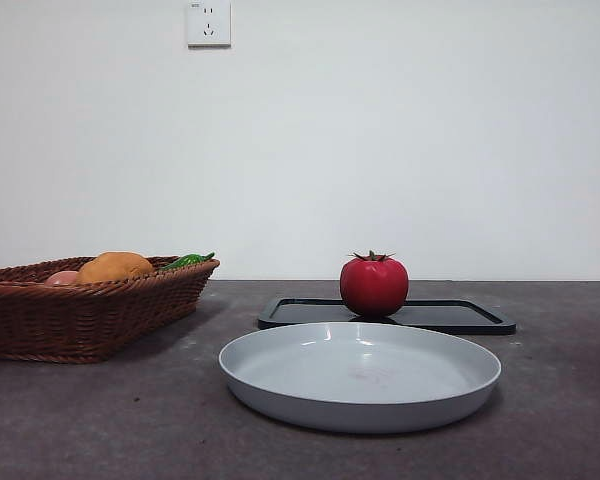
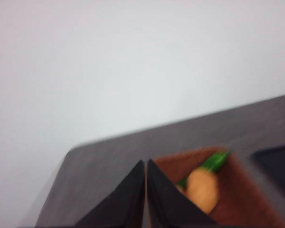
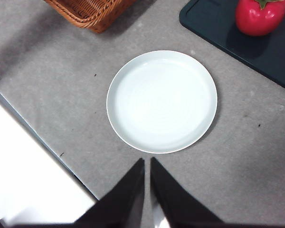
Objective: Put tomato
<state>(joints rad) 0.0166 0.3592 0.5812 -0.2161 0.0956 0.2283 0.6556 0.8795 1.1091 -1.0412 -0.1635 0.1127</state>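
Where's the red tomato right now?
The tomato stands on the black tray, just behind the empty grey plate in the front view, to the right of the basket.

This looks like a staged test bench in a lab or plain room, not a working kitchen. A bare white wall (image 1: 400,130) with a single socket (image 1: 208,22) stands behind a grey speckled counter (image 1: 100,420). On the counter sit only a few kitchen props, well spaced: a wicker basket (image 1: 80,310) of produce, a black tray (image 1: 450,316) and a pale plate (image 1: 360,375).
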